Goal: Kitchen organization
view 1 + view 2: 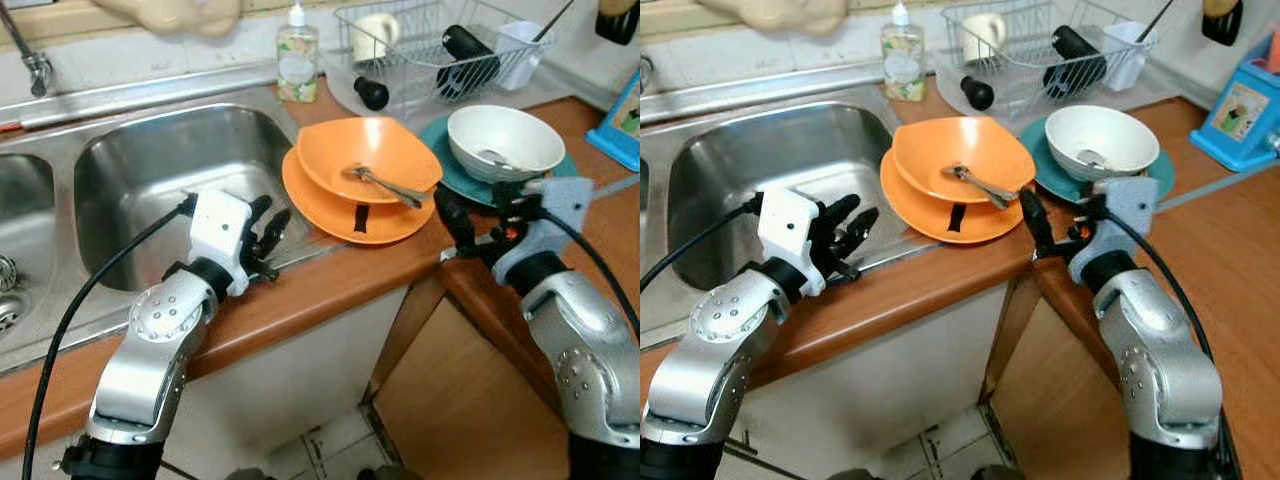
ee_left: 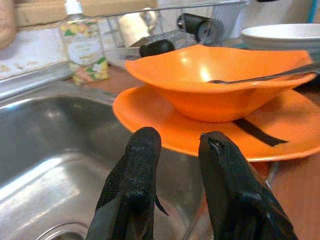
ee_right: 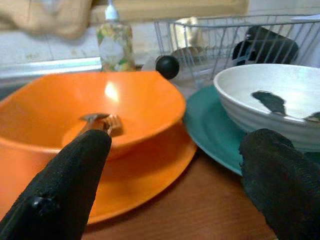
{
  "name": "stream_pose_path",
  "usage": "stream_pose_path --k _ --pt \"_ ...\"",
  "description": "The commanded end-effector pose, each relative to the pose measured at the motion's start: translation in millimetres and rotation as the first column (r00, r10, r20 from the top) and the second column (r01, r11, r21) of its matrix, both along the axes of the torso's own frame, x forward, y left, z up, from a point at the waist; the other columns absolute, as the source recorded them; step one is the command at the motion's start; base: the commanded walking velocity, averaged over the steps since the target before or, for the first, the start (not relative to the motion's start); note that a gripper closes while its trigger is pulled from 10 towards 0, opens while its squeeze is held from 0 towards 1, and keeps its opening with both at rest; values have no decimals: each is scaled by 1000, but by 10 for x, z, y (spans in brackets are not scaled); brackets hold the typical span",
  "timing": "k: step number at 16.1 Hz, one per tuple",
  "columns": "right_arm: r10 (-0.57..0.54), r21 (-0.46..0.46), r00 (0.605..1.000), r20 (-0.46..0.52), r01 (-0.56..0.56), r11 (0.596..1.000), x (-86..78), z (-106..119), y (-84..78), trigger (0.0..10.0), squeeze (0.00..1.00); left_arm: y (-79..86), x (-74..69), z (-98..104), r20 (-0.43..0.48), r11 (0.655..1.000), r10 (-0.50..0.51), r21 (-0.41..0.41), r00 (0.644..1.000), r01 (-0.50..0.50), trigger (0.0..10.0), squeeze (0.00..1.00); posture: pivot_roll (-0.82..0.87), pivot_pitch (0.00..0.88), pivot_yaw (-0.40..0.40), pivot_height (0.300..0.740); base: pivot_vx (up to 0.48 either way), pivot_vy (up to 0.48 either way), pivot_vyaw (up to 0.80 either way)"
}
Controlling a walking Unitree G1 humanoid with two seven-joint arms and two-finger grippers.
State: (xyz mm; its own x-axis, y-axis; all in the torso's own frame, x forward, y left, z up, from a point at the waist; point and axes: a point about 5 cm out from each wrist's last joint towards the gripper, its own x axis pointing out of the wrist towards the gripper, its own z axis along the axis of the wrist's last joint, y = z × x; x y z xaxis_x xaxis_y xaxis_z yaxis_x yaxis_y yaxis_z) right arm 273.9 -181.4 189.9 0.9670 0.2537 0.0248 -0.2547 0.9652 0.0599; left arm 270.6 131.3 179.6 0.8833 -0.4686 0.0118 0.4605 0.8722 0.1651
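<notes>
The left end effector (image 1: 268,232) hovers over the front rim of the sink (image 1: 150,160), its two black fingers (image 2: 135,170) a narrow gap apart and holding nothing, aimed at the orange dishes at its 2 o'clock. The right end effector (image 1: 470,225) hovers over the table (image 1: 330,285) edge with its fingers (image 3: 75,170) spread wide and empty, one toward the orange dishes, the other toward the white bowl.

An orange bowl (image 1: 370,155) rests on an orange plate (image 1: 340,210) just beside the sink's right rim. A spoon (image 1: 385,185) lies inside the orange bowl, its handle reaching over the rim toward 4 o'clock. A dark strip marks the plate's front.

At 3 o'clock from the orange bowl, a white bowl (image 1: 505,140) stands on a teal plate (image 1: 450,170), the two plates nearly touching. Behind them, at 12 o'clock, a wire dish rack (image 1: 440,50) holds a mug (image 1: 375,35) and a black bottle (image 1: 470,55). A soap bottle (image 1: 297,60) stands at the sink's far corner.
</notes>
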Motion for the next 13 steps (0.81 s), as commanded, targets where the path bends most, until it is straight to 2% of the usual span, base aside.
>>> stream_pose_path --k 1,7,9,10,13 --pt "21 -21 1000 -13 -22 1000 25 -10 51 10000 0 -53 -26 63 23 999 -44 0 999 44 10000 0 -59 44 -6 740 0 0 0" --pt "47 -11 999 1 -47 999 71 16 123 10000 0 -79 -41 81 29 998 -58 -8 998 58 10000 0 -54 44 -7 740 0 0 0" --pt "37 21 999 27 -38 999 75 59 121 10000 0 -88 -44 85 31 998 -61 -9 998 61 10000 0 -53 44 -6 740 0 0 0" --pt "37 90 997 65 -43 995 69 126 126 10000 0 -94 -47 80 28 998 -64 -9 998 65 10000 0 -52 45 -4 740 0 0 0" --pt "67 113 994 84 -76 991 46 151 152 10000 0 -110 -55 64 17 997 -79 -9 997 80 10000 0 -52 46 0 740 0 0 0"
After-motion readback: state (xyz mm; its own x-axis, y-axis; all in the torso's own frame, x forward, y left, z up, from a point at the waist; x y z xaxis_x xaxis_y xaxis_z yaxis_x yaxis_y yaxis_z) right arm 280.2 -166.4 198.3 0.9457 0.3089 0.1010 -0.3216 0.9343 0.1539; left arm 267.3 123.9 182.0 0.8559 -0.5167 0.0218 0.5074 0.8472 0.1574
